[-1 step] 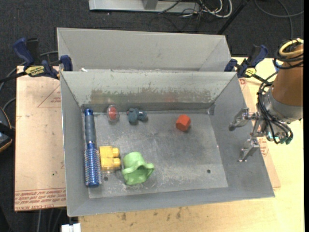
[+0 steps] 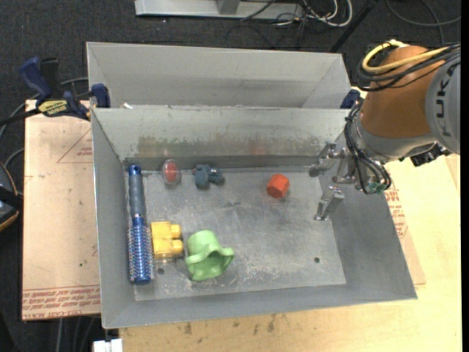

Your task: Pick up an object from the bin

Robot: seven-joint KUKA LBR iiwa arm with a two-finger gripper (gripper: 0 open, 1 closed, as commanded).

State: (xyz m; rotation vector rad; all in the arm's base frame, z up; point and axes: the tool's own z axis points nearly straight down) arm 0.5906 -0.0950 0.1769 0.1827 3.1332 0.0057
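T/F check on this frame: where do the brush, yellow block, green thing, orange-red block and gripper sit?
1. The blue brush lies along the bin's left wall. True.
2. The gripper is over the green cup-like thing. False: it is at the bin's right side, apart from it.
3. The yellow block sits between brush and green thing. True.
4. The orange-red block lies in the front right corner. False: it lies near the back wall.

Small orange-red block (image 2: 278, 187) alone near the back wall, right of centre. Further left along that wall, a red round piece (image 2: 171, 171) and a grey-blue lump (image 2: 207, 176). Along the left wall, a blue hairbrush (image 2: 138, 229), bristle end nearest the front; just beside it a yellow block (image 2: 165, 240), then a green cup (image 2: 207, 254).
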